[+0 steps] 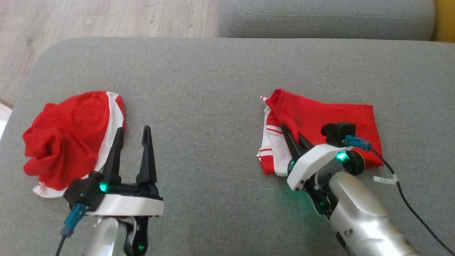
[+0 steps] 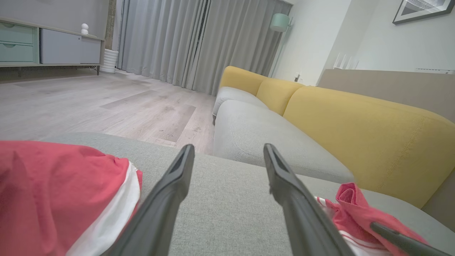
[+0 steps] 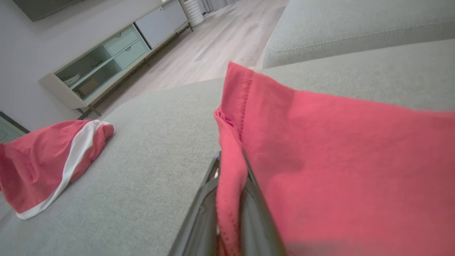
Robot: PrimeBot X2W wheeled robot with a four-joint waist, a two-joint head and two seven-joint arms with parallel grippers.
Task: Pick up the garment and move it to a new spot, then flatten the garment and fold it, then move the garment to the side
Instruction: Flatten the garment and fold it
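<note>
Right hand [image 1: 292, 133] is clamped on the red hem of the garment [image 1: 320, 117], which lies roughly folded on the right of the grey ottoman [image 1: 213, 89], white striped trim at its left edge. Left hand [image 1: 133, 129] gapes wide and empty, just beside a second garment [image 1: 67, 138], crumpled red and white, at the left. A grey sofa seat [image 1: 320, 17] sits beyond.

Left garment [image 1: 64, 138] and right garment [image 1: 320, 113] well apart on cushion [image 1: 206, 106]; sofa [image 1: 330, 17] behind cushion.
</note>
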